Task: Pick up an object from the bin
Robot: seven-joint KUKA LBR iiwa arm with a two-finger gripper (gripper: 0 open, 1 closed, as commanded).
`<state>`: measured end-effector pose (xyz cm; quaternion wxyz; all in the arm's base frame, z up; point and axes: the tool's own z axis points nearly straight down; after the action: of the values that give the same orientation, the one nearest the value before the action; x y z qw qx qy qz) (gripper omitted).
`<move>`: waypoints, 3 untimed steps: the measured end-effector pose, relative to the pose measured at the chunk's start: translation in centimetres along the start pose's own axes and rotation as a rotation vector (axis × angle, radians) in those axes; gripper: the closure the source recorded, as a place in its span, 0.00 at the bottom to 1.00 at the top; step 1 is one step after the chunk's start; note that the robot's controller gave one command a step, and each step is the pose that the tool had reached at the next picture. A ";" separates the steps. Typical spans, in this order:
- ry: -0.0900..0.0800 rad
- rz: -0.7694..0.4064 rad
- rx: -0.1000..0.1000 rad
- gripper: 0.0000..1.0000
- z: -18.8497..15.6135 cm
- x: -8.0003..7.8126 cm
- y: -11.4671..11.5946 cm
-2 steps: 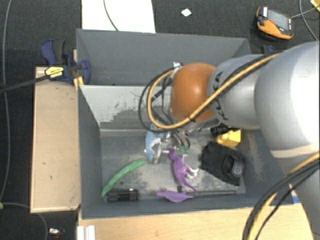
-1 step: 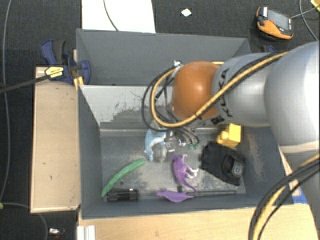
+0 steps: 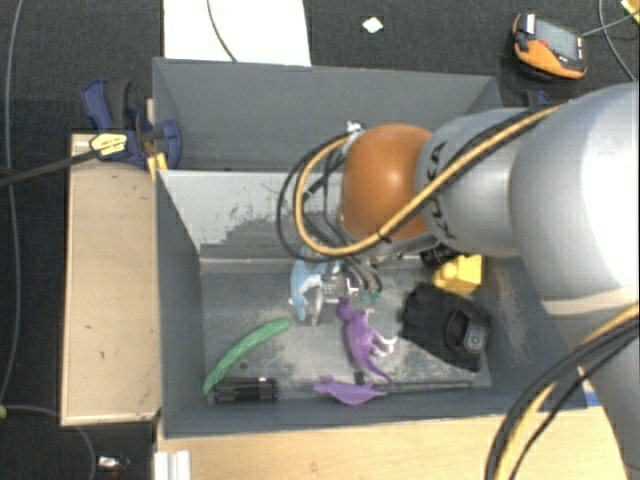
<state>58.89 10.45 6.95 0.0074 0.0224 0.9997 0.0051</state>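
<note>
My gripper (image 3: 330,296) hangs below the orange wrist cover, near the middle of the bin floor. A light blue piece (image 3: 303,286) lies right at its left side, touching or just beside the metal tip. A purple toy figure (image 3: 361,340) stands just below and right of the gripper, apart from it. A flat purple piece (image 3: 349,392) lies by the front wall below that figure.
A green leaf-shaped strip (image 3: 245,351) lies at the front left, with a small black cylinder (image 3: 245,391) below it. A black boxy device (image 3: 447,328) sits at the right, a yellow block (image 3: 459,271) behind it. The arm covers the bin's right side.
</note>
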 end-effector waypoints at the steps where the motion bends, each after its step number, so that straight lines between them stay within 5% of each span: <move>1: -0.009 -0.217 0.001 0.00 -0.4 -0.4 -0.4; 2: -0.008 -0.011 -0.003 1.00 -0.4 -0.3 0.1; 3: -0.008 -0.009 -0.004 1.00 -0.4 -0.3 0.1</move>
<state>59.16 10.53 7.34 0.0114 0.0177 0.9998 0.0068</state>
